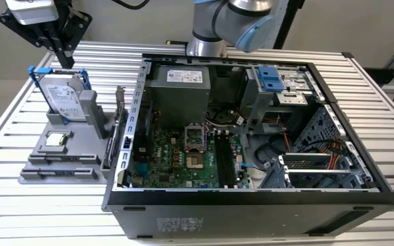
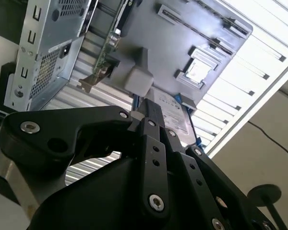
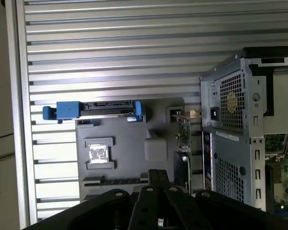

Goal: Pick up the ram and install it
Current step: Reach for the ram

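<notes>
My gripper (image 1: 65,62) hangs shut and empty above the far end of a grey parts holder (image 1: 80,154), just over the blue-framed hard drive (image 1: 67,100). In both wrist views its black fingers (image 3: 158,173) (image 2: 147,106) meet at a point over the holder (image 3: 129,143) (image 2: 163,52). A long thin dark strip (image 3: 116,180) stands on edge in one of the holder's long slots and looks like the ram, though I cannot tell for certain. Black memory slots (image 1: 222,156) run along the motherboard (image 1: 173,161) inside the open computer case (image 1: 252,215).
A small square silver chip (image 1: 58,138) (image 3: 98,153) lies in the holder. A green card with a metal bracket (image 1: 119,110) (image 3: 184,139) stands between the holder and the case wall. The arm's base (image 1: 207,31) rises behind the case on the slatted metal table (image 1: 39,210).
</notes>
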Controlling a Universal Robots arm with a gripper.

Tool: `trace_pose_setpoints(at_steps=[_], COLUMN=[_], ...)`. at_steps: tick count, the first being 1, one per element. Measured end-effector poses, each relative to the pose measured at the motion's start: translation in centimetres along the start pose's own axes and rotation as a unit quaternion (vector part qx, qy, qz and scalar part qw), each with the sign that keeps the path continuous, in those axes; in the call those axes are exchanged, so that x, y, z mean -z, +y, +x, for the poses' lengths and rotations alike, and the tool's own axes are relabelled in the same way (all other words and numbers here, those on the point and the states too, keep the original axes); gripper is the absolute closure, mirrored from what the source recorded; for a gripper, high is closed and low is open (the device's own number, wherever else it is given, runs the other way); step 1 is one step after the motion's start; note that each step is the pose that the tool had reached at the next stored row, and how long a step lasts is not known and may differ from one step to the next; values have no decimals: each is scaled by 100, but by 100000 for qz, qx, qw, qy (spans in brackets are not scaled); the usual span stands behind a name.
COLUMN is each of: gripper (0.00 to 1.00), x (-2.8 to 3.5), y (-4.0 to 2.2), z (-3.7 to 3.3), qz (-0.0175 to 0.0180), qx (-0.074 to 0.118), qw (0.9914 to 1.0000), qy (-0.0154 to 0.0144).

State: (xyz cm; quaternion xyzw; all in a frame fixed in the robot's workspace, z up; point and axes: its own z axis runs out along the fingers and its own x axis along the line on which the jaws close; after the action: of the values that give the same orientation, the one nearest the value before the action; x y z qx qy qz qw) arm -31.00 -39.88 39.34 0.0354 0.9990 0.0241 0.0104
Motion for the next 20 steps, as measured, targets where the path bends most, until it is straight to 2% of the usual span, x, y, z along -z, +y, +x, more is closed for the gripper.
trace_pose_setpoints(at_steps=[14,20], gripper=[100,100], x=[7,9], y=[-21,-27], z=[302,382], qz=[-1,-21], qx=[3,1061], qw=[100000,99994], qy=[-1,51])
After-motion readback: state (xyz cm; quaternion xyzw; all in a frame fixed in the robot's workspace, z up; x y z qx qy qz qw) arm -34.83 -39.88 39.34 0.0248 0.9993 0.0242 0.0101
